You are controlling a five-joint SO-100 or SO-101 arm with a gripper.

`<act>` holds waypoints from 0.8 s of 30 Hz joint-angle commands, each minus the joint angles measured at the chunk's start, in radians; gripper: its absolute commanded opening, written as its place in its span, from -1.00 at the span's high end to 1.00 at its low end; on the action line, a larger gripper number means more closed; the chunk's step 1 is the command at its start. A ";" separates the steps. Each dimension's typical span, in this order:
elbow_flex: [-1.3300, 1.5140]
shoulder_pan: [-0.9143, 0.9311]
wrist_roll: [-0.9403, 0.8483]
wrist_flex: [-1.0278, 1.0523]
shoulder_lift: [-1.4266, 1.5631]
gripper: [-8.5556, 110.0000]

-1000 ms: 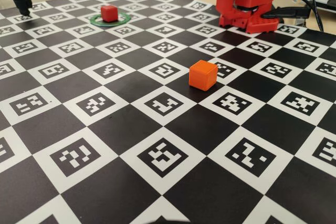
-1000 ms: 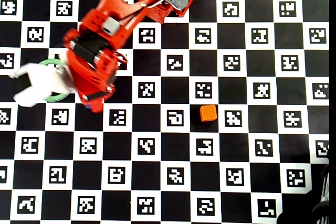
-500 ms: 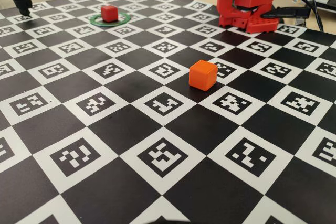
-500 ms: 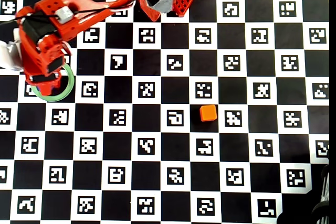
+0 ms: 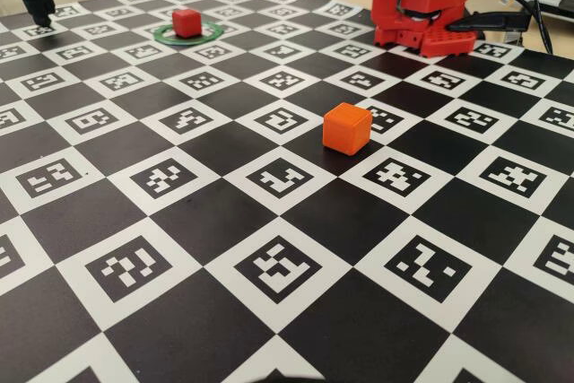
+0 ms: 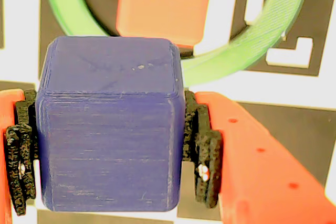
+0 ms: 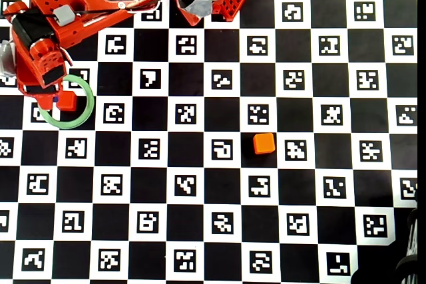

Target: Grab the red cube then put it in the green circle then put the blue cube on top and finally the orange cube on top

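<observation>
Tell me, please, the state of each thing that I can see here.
Small matte red cube: resting inside the ring.
Thin flat green ring: flat on the board.
Small deep-blue cube: held above the board.
Small bright-orange cube: free on the board.
Pincer: shut on the deep-blue cube.

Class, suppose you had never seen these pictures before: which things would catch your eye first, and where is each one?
In the wrist view a blue cube fills the frame, clamped between the gripper's padded fingers. Just beyond it lies the green ring with the red cube inside. In the fixed view the orange cube stands alone mid-board on the checkered mat.
</observation>
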 commanded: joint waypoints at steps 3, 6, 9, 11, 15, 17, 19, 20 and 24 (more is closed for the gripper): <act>0.025 0.006 0.038 0.100 0.026 0.72; 0.034 0.006 0.054 0.100 0.015 0.72; 0.034 0.006 0.063 0.100 -0.009 0.72; 0.034 0.008 0.067 0.100 -0.020 0.71; 0.032 0.009 0.069 0.100 -0.031 0.71; 0.032 0.011 0.072 0.100 -0.035 0.71; 0.035 0.011 0.074 0.098 -0.038 0.71; 0.038 0.011 0.077 0.097 -0.038 0.71; 0.061 0.011 0.084 0.078 -0.038 0.71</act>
